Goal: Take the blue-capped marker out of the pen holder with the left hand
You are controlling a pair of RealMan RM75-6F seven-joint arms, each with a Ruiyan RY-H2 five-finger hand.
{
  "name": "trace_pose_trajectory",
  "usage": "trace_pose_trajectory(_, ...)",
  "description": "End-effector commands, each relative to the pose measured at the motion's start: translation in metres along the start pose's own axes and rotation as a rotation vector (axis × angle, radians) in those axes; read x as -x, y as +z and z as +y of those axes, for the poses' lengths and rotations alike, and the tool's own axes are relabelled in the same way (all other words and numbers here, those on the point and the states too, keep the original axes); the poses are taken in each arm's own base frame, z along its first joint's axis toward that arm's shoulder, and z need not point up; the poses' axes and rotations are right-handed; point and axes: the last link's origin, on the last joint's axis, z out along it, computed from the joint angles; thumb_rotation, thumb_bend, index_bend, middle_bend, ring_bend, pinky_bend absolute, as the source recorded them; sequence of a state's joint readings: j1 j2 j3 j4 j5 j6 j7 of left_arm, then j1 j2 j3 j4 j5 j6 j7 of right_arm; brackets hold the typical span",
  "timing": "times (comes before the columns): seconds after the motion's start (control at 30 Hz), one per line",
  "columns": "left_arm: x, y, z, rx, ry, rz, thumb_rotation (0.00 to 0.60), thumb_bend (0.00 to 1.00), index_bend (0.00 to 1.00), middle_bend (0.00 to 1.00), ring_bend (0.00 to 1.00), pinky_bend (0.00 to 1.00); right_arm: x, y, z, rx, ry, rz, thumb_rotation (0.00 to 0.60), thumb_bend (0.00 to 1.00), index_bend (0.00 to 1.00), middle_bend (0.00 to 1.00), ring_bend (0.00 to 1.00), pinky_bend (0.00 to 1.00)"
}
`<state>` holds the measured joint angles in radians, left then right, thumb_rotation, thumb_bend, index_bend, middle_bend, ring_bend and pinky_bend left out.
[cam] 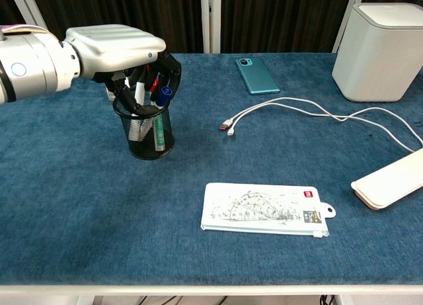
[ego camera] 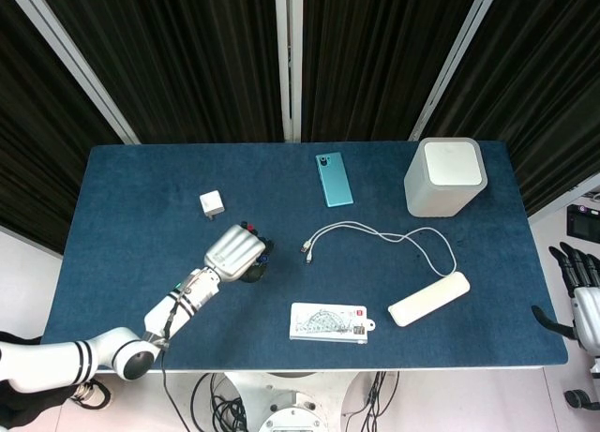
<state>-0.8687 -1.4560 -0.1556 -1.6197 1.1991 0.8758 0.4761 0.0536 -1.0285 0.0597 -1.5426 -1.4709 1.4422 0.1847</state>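
A black mesh pen holder (cam: 147,130) stands on the blue table's (cam: 66,206) left side, holding white, red and blue-capped markers. The blue cap (cam: 164,91) pokes out at the holder's right rim. My left hand (cam: 117,48) sits low over the holder, its dark fingers (cam: 173,68) curled down among the marker tops; I cannot make out whether they grip the blue-capped marker. In the head view the left hand (ego camera: 234,251) covers most of the holder (ego camera: 255,273). My right hand (ego camera: 577,284) hangs off the table's right edge, fingers apart and empty.
A teal phone (cam: 258,75) lies at the back centre, and a white box (cam: 380,50) stands at the back right. A white cable (cam: 297,106) runs across the middle. Near the front lie a printed pouch (cam: 264,209) and a white case (cam: 390,180). A small white charger (ego camera: 212,205) sits behind the holder.
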Motion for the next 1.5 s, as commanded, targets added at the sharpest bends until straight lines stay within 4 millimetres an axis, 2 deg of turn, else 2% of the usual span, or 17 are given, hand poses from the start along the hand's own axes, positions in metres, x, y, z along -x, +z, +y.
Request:
trace_pose_trajectory(0.03,0.0,0.0,0.0,0.0,-0.001,-0.003,0.6,0.31,0.48,0.54,0.49,0.56,0.0,0.0,0.0,0.002,0.0,-0.002,0.6,0.18,0.0,0.0,0.0,0.0)
trace_pose_trajectory(0.7,-0.001,0.002,-0.001,-0.007,-0.01,-0.006,0.6,0.32,0.55,0.63,0.55,0.58,0.002,0.001,0.002,0.008,-0.003,-0.013,0.6,0.18,0.0,0.0,0.0,0.0)
trace_pose_trajectory(0.93,-0.012,-0.004,0.002,0.004,-0.039,0.018,0.6,0.33,0.58,0.66,0.57,0.59,0.001,0.001,0.002,0.009,-0.001,-0.009,0.6,0.18,0.0,0.0,0.0,0.0)
trace_pose_trajectory(1.13,-0.031,-0.021,0.005,0.017,-0.038,0.073,0.6,0.33,0.58,0.66,0.58,0.59,-0.001,0.0,0.0,0.004,0.001,-0.002,0.6,0.18,0.0,0.0,0.0,0.0)
trace_pose_trajectory(1.27,-0.049,-0.041,0.004,0.01,-0.053,0.136,0.6,0.33,0.59,0.67,0.59,0.6,-0.002,0.0,0.0,0.001,0.0,0.004,0.6,0.18,0.0,0.0,0.0,0.0)
trace_pose_trajectory(1.5,-0.079,-0.082,-0.018,-0.071,-0.05,0.253,0.6,0.33,0.6,0.68,0.6,0.61,-0.004,-0.001,-0.003,-0.004,-0.005,0.01,0.6,0.18,0.0,0.0,0.0,0.0)
